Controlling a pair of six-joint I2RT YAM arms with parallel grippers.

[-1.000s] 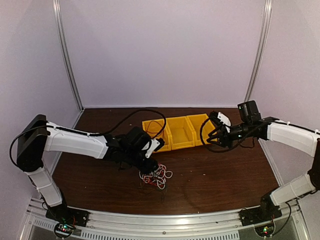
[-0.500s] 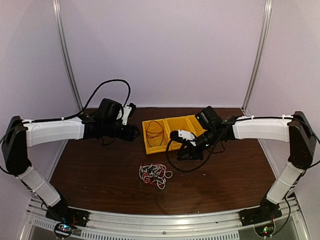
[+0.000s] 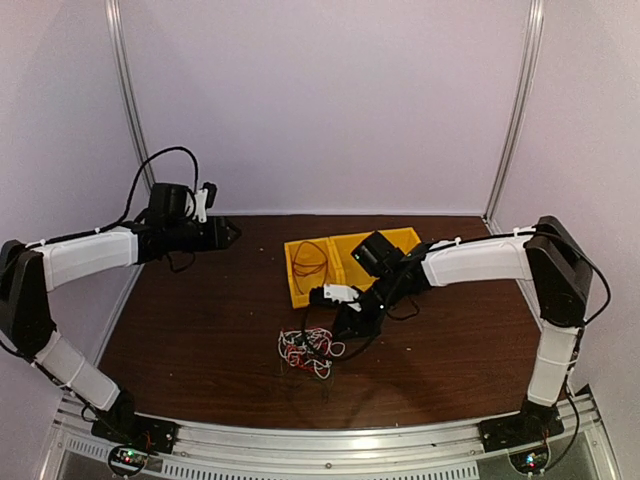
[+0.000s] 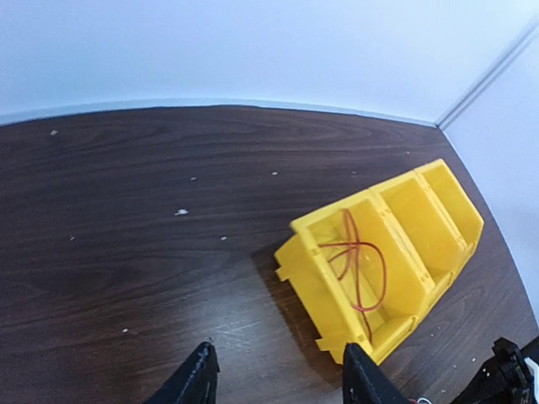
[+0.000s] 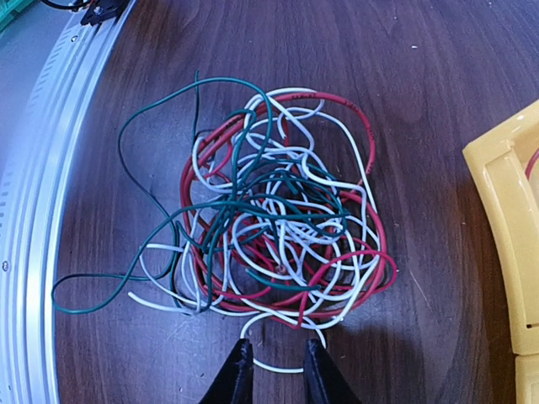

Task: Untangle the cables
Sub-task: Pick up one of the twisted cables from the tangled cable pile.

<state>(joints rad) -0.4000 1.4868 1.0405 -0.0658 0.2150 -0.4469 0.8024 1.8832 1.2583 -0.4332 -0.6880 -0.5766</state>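
The cables (image 3: 311, 350) lie in one clump on the brown table, near the front middle. In the right wrist view the clump (image 5: 278, 227) is made of thin red, white and dark green wires. My right gripper (image 3: 337, 327) sits low just behind the clump. It is open, with a narrow gap (image 5: 278, 353) between its jaws, and a white loop (image 5: 282, 369) of the clump crosses that gap. My left gripper (image 3: 232, 232) is far off at the back left, raised, open and empty (image 4: 278, 360). One red wire (image 4: 360, 263) lies apart inside a yellow bin.
A row of yellow bins (image 3: 293, 280) stands at the back middle; the red wire (image 3: 310, 262) lies in the leftmost one (image 4: 313, 278). The table's metal front rail (image 5: 50, 168) runs close to the clump.
My left arm left the clump and swung up to the back left. My right arm swept from the bins down to the clump.
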